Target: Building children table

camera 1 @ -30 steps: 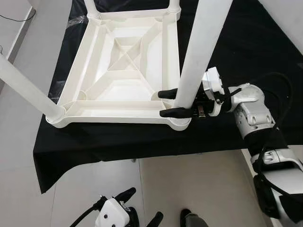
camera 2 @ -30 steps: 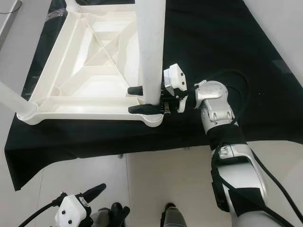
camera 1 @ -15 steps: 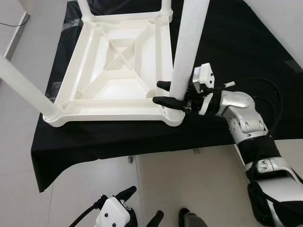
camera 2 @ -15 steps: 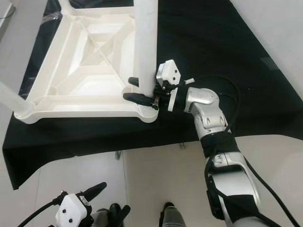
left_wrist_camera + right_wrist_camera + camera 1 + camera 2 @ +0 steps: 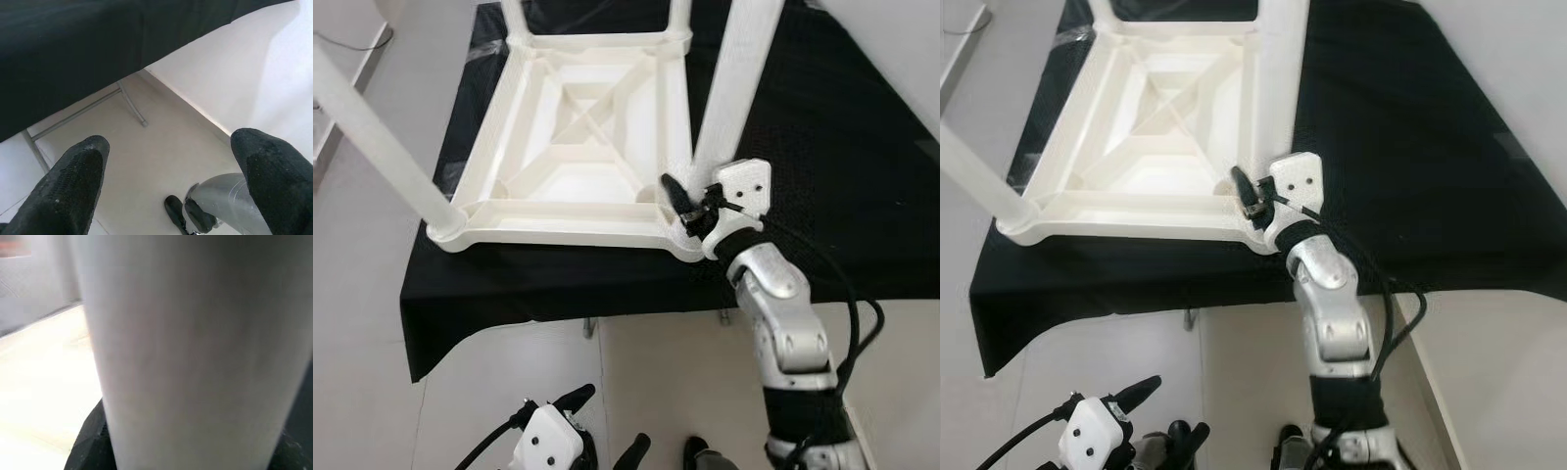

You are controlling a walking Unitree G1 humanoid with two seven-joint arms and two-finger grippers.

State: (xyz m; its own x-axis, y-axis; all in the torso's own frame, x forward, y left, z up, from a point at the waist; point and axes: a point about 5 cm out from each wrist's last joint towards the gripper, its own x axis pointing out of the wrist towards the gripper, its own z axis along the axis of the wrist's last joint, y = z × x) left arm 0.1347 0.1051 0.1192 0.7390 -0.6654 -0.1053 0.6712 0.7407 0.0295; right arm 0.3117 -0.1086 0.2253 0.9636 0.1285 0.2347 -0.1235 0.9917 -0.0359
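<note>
Right eye view has the right gripper point(image 5: 1246, 201) pinching the base of the near-right leg point(image 5: 732, 93) where it meets the upturned white table point(image 5: 524, 211) at about 5 o'clock; probably risks tilting in its socket if twisted. Black cloth point(image 5: 842, 147) underneath, left gripper point(image 5: 607, 431) spread, idle in front of the table at about table-top height.
</note>
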